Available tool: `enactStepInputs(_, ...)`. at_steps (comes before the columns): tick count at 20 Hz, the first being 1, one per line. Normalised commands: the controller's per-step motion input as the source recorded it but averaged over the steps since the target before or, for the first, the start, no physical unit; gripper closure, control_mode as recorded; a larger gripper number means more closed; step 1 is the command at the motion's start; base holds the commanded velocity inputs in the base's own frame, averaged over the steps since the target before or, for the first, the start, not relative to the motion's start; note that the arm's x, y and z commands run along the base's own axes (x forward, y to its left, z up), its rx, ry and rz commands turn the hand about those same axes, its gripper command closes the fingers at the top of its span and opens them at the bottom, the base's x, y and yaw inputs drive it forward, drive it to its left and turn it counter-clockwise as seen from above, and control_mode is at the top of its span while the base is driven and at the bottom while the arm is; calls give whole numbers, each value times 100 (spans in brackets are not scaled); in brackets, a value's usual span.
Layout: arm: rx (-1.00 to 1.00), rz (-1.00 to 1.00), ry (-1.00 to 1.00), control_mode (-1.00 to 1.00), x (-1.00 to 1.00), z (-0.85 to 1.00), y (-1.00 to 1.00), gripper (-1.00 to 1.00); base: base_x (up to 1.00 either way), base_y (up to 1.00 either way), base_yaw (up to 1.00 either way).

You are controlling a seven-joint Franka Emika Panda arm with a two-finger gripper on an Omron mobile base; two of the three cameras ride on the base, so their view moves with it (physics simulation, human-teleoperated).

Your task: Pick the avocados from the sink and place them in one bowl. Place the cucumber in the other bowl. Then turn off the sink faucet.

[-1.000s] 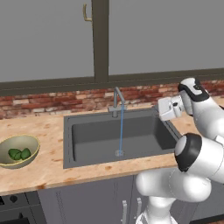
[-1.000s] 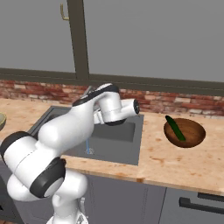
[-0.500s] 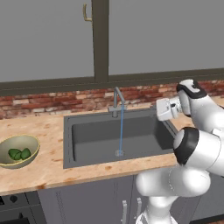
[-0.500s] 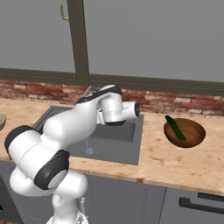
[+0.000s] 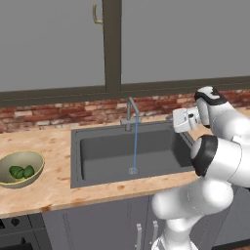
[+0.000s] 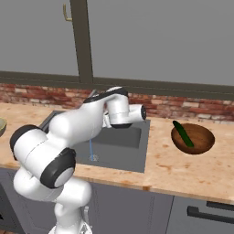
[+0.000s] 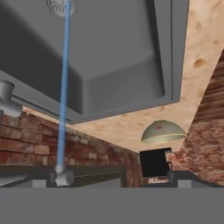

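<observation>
Edging leftward, gripper [image 5: 172,122] nearer faucet [image 5: 131,112]

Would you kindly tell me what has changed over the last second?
The arm has folded its elbow in a bit while the open, empty gripper edged slightly toward the faucet. Nothing was grasped or released. Water still runs; avocados and cucumber stay in their bowls.

I see the sink [image 5: 97,166] set into the counter [image 5: 49,190], with the faucet [image 5: 131,111] at its back rim, just before the brick wall [image 5: 58,114]. A stream of water [image 5: 135,146] falls from the spout onto the drain [image 5: 133,171]. Left of the sink, the olive bowl [image 5: 19,168] sits on the counter with the avocados [image 5: 22,172] in it. Right of the sink, well apart, the brown bowl [image 6: 193,139] holds the cucumber [image 6: 183,133]. My gripper [image 5: 177,121] hangs over the sink's right rim.
</observation>
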Motion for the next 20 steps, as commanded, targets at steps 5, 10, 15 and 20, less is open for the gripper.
enactStepInputs(5,0,-3,0,-100,9,-7,0,-100,0,0,0)
enactStepInputs(10,2,-7,0,-100,20,-3,0,-100,0,0,0)
enactStepInputs(15,3,-2,0,-100,19,-7,0,-100,0,0,0)
enactStepInputs(20,0,0,1,-100,23,-11,0,-100,0,0,0)
